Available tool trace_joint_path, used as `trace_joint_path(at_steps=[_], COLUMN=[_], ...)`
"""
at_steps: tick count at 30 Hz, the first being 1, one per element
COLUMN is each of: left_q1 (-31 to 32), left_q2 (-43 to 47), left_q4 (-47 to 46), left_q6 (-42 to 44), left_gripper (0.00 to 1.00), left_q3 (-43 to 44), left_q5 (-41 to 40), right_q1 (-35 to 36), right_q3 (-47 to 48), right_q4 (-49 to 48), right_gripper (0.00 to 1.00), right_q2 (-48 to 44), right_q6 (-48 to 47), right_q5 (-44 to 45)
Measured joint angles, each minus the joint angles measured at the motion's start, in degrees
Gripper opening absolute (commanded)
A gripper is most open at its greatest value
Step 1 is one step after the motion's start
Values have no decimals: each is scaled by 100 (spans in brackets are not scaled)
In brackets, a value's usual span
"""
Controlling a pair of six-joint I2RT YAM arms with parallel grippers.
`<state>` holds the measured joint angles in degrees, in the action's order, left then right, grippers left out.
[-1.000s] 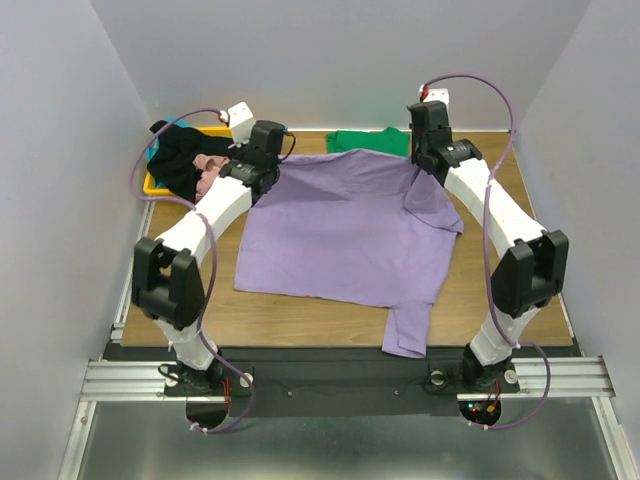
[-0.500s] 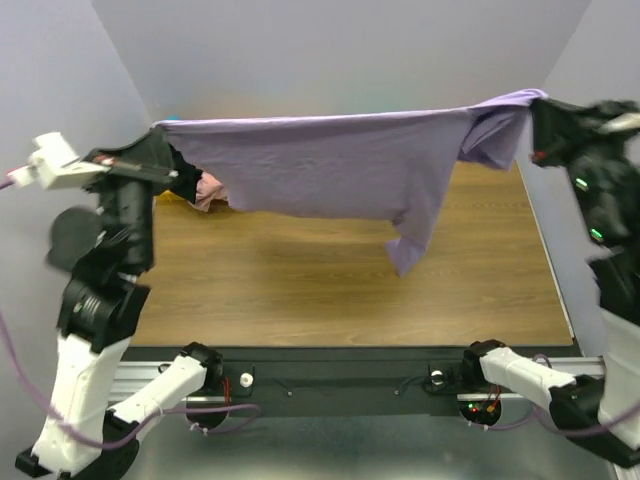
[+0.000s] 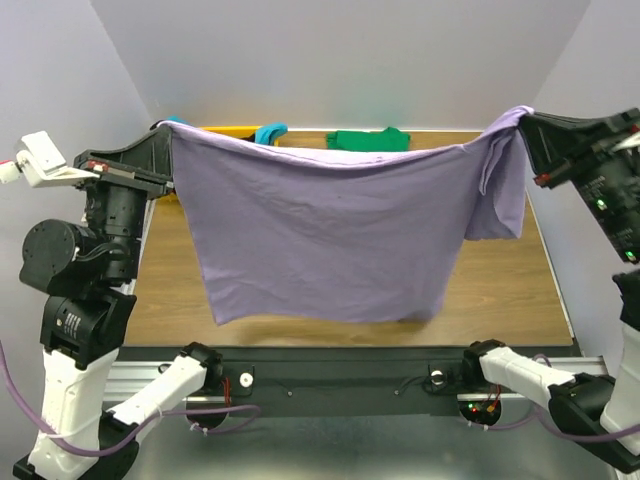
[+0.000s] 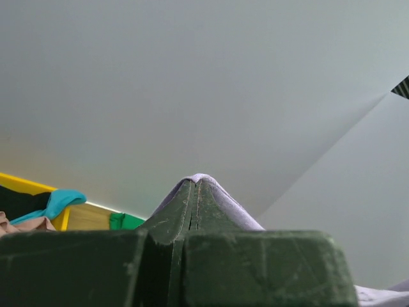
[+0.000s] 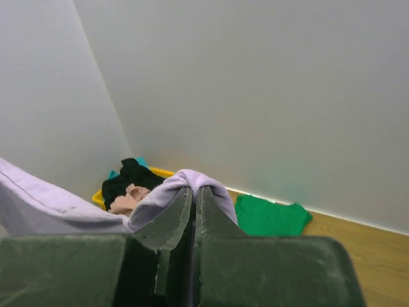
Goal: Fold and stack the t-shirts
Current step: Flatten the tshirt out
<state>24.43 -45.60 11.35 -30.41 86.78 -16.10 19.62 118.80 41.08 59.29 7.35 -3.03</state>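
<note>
The purple t-shirt [image 3: 330,230] hangs spread in the air between both grippers, high above the table. My left gripper [image 3: 165,135] is shut on its upper left corner, and the cloth drapes over the fingertips in the left wrist view [image 4: 217,198]. My right gripper [image 3: 522,118] is shut on its upper right corner, with purple cloth [image 5: 153,201] wrapped over the tips. A sleeve hangs down at the right. The green t-shirt [image 3: 368,139] lies folded at the table's far edge [image 5: 271,217]. The black [image 5: 124,179], pink [image 5: 124,201] and teal [image 3: 268,132] t-shirts lie in the tray.
The yellow tray [image 3: 225,130] stands at the far left corner, mostly hidden behind the hanging shirt. The wooden table [image 3: 520,290] shows below and right of the shirt. Grey walls close in on three sides.
Both arms have lifted the purple shirt off the table and held it up. Since half a second ago it has dropped open and now hangs flat and full length.
</note>
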Motion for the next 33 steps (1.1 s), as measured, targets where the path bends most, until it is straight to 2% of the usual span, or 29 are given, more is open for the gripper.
trace_joint_path(at_steps=[6, 8, 12, 14, 18, 21, 23, 26, 28, 30, 33], left_q1=[0, 0, -4, -22, -85, -107, -107, -107, -107, -107, -107], left_q2=[-330, -535, -1547, -2197, -3718, -4725, -5010, -5029, -4747, -4280, -3305], left_q4=[31, -20, -170, -170, -85, 284, 413, 511, 393, 166, -345], left_q6=[57, 85, 201, 293, 551, 734, 811, 935, 997, 1049, 1115], left_gripper=[0, 0, 0, 0, 0, 0, 0, 0, 0, 0, 0], left_q3=[81, 118, 468, 791, 1991, 2949, 3379, 3794, 3762, 3403, 2288], left_q5=[-282, -503, -999, -1169, -1222, -1086, -994, -824, -726, -667, -638], right_q1=[-2, 0, -2, -4, -4, -4, -4, -4, -4, -4, -4], right_q3=[-42, -90, -225, -240, 271, 892, 1510, 1812, 1521, 901, -4], right_q4=[105, 94, -238, -505, -931, -977, -1143, -1574, -1812, -2063, -2341], right_gripper=[1, 1, 0, 0, 1, 0, 1, 1, 0, 0, 0], right_q2=[457, 619, 1408, 1805, 3209, 3853, 4157, 3928, 3309, 2524, 1480], right_q6=[-39, -111, -337, -529, -1095, -1322, -1447, -1469, -1467, -1491, -1510], right_q5=[341, 820, 2173, 2710, 3488, 3672, 3683, 3467, 3244, 3040, 2769])
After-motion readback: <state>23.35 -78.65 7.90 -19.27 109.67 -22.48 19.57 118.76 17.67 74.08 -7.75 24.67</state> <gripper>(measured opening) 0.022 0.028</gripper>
